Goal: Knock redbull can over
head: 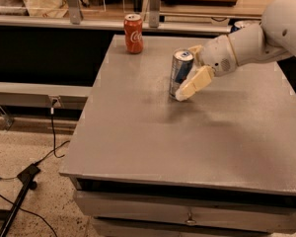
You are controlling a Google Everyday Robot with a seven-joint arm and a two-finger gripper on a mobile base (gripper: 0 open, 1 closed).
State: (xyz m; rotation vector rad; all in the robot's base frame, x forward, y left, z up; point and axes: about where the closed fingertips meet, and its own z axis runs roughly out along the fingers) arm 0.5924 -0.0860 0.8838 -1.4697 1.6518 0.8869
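The redbull can (pixel 179 72), slim and silver with blue panels, stands near the middle of the grey table (pixel 138 127), upright. My gripper (pixel 194 67) is at the can's right side, reaching in from the right. Its fingers are spread apart; the lower cream finger (pixel 195 83) rests against the can's lower right side and the upper finger (pixel 196 50) is just behind the can's top. The gripper holds nothing.
An orange-red Coca-Cola can (pixel 133 32) stands at the table's far left corner. The rim of another can (pixel 238 23) shows behind my arm at the far right. A shelf and counter run behind the table. Cables lie on the floor at the left.
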